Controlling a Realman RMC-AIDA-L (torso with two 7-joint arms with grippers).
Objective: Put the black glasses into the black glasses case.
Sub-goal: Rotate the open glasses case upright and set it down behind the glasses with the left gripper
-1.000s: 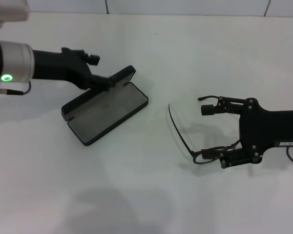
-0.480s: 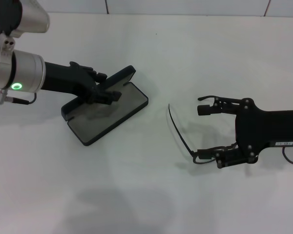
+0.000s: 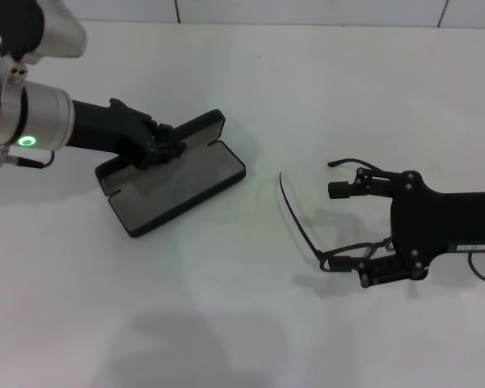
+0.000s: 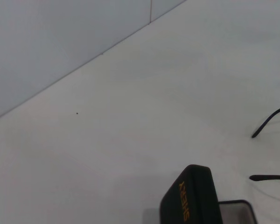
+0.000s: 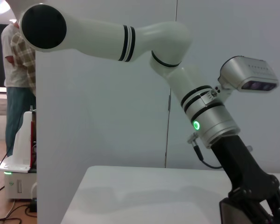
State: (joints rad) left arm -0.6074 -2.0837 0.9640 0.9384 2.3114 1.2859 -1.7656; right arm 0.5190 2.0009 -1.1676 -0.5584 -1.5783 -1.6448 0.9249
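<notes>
The rectangular hard black glasses case point(image 3: 171, 173) lies open; the left gripper point(image 3: 163, 145) pinches its raised lid. Well right of the case, the right gripper point(image 3: 349, 226), spread wide, hovers above the thin black-framed glasses point(image 3: 301, 228).

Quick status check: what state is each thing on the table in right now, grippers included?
black glasses case: open, grey lining up, lid tilted back.
black glasses: unfolded, on the table, outside the case.
left gripper: at the case lid, shut on it.
right gripper: open, hovering above the glasses.
</notes>
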